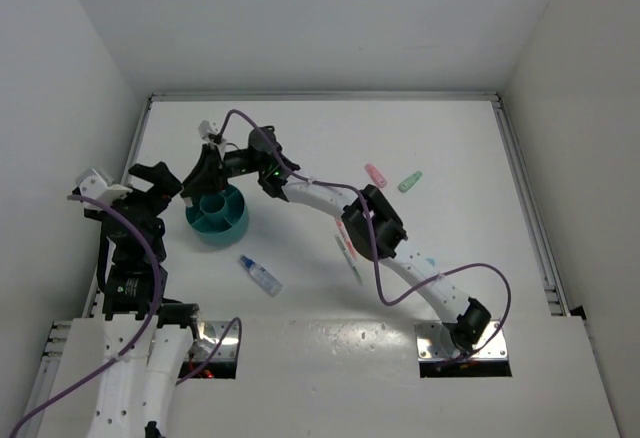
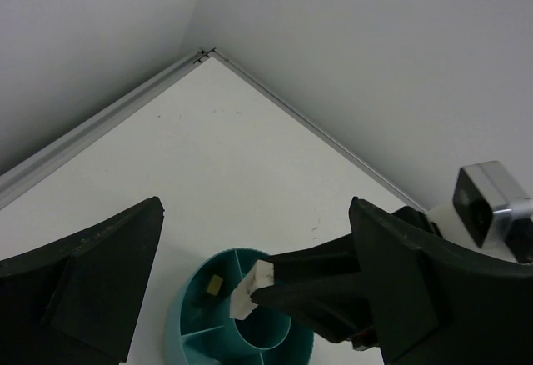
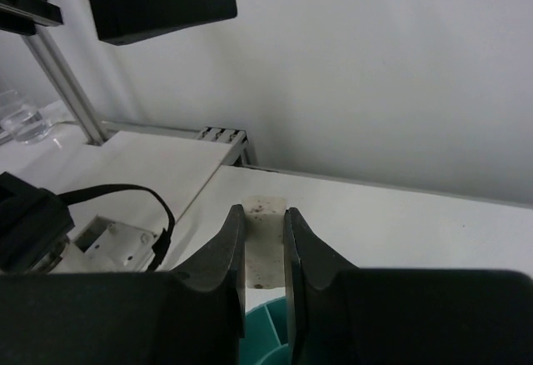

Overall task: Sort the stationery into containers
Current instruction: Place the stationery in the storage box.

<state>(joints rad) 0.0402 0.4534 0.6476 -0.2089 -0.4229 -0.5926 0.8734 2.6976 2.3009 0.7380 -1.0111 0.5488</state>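
hands | left hand (image 2: 254,215) wide open, empty | right hand (image 3: 262,215) pinching eraser bit (image 2: 252,290) over organiser (image 2: 179,332)

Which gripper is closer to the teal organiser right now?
Right. The right gripper is directly over the teal organiser, pinching a beige eraser; the left gripper stands open, off to its left.

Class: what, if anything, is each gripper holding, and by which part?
The right gripper pinches a beige eraser across its opposite sides, one end poking out. The left gripper is open, empty.
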